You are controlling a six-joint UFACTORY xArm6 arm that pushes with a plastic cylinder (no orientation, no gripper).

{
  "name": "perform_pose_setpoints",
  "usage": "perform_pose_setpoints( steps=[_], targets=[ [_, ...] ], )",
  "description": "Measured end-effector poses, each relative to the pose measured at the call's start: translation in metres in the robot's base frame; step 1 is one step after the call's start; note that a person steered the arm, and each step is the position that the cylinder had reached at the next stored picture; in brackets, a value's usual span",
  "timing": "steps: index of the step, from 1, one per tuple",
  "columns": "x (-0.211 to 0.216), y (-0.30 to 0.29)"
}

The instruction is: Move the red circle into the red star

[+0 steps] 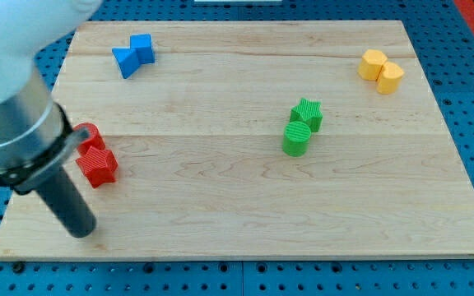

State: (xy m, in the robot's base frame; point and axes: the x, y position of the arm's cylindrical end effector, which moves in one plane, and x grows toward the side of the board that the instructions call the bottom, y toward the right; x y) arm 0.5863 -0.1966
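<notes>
Red circle [88, 136] sits at the left side of the wooden surface [237, 222], and only part of it can be made out, because the grey collar of the arm [11, 131] covers its left edge; its round shape is hard to confirm from the sliver that shows. Just in front of it, touching or very nearly so, lies the red star [98, 167], whose points are clear. Nearest of all is my tip [81, 231], the lower end of the dark rod, resting close to the near-left corner of the surface, in front of and slightly left of the red star and apart from it. The rod slants up and to the left into the thick grey collar and a pale housing that runs out of frame at the top left, so the rest of the arm is cut off. No claw is fitted, so nothing is spread, pressed together or pinching. Farther in, right of centre, a green cylinder [296, 139] touches a green star [308, 114] behind it. At the far left lie two blue blocks, a triangle and a cube, touching or nearly so, and at the far right two yellow blocks [381, 70] sit touching, their shapes hard to tell.
</notes>
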Motion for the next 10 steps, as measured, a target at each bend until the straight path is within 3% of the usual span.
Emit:
perform_pose_setpoints(
  steps=[1,2,6,8,9,10],
  targets=[
    [-0.001,-0.009],
    [-0.063,-0.009],
    [-0.092,0.002],
    [-0.086,-0.064],
    [-0.120,-0.056],
    [-0.128,-0.035]
  ],
)
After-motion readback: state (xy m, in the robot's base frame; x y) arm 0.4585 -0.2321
